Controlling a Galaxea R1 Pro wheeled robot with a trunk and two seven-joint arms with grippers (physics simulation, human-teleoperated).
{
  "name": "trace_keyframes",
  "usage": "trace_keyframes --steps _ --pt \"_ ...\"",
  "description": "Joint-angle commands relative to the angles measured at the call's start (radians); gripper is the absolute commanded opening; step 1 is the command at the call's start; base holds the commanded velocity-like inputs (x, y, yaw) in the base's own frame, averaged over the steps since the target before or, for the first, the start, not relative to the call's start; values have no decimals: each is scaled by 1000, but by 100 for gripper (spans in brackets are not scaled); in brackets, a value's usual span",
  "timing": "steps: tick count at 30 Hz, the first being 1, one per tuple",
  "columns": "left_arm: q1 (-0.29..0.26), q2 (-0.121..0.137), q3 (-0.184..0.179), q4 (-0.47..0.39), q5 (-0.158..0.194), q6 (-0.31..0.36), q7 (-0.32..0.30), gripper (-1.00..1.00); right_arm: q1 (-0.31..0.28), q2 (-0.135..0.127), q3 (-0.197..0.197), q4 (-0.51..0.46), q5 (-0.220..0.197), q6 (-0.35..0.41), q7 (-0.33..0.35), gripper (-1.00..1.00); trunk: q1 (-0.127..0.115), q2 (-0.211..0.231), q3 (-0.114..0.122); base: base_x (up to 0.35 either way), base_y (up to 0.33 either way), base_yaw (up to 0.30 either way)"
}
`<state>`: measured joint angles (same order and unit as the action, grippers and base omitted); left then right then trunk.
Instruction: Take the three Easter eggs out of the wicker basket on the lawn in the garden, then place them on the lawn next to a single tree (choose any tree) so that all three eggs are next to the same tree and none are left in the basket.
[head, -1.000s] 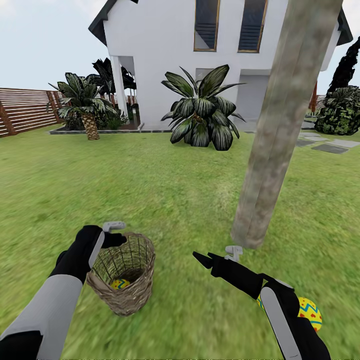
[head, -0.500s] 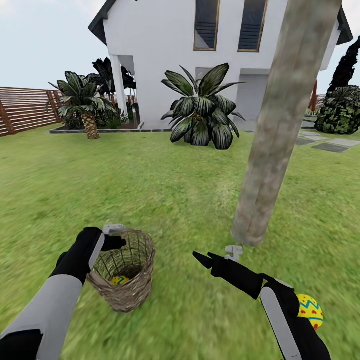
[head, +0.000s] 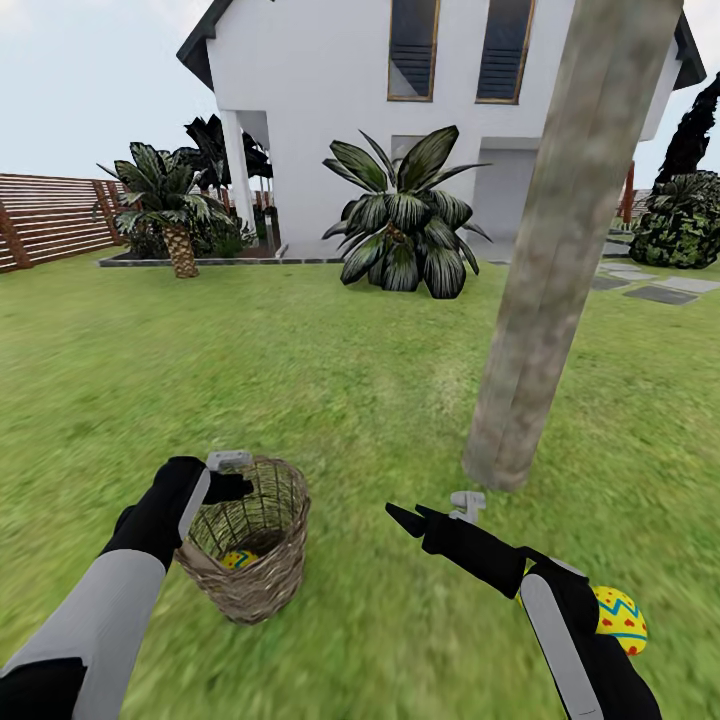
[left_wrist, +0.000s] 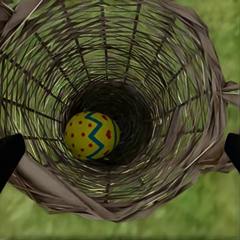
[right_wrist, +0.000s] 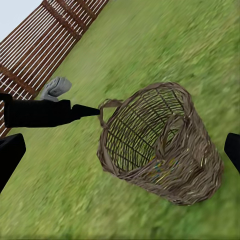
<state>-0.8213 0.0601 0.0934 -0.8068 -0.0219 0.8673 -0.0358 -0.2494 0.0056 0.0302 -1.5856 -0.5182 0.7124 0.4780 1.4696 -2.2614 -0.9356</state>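
While the left gripper (head: 236, 483) hangs spread wide over the tilted wicker basket (head: 248, 545), one Easter egg (left_wrist: 92, 135) sits at its bottom. Right gripper (head: 408, 519) reaches out low over the lawn (head: 300, 380), released, near the tree (head: 545, 290); another egg (head: 620, 618) lies by that forearm.

- Basket (left_wrist: 165, 65): rough woven wicker, tan-brown, matt, loose open weave.
- Egg (left_wrist: 92, 135): smooth, painted yellow with red dots and a blue zigzag, faint sheen.
- Trunk (head: 560, 250): mottled grey-brown bark, matt.
- Lawn (head: 330, 370): soft green grass.
- Fence (right_wrist: 45, 45): brown wooden slats.
- Left tool (head: 222, 478): matt black.
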Motion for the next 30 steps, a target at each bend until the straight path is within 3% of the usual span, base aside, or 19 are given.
trace_keyframes --steps 1,30 --pt "-1 0 2 -1 -3 5 -4 100 -1 1 -1 -1 -3 7 1 100 0 0 -1 114 0 0" --pt "-3 1 2 0 -9 17 -6 100 -1 1 -1 -1 -3 7 1 100 0 0 -1 112 0 0"
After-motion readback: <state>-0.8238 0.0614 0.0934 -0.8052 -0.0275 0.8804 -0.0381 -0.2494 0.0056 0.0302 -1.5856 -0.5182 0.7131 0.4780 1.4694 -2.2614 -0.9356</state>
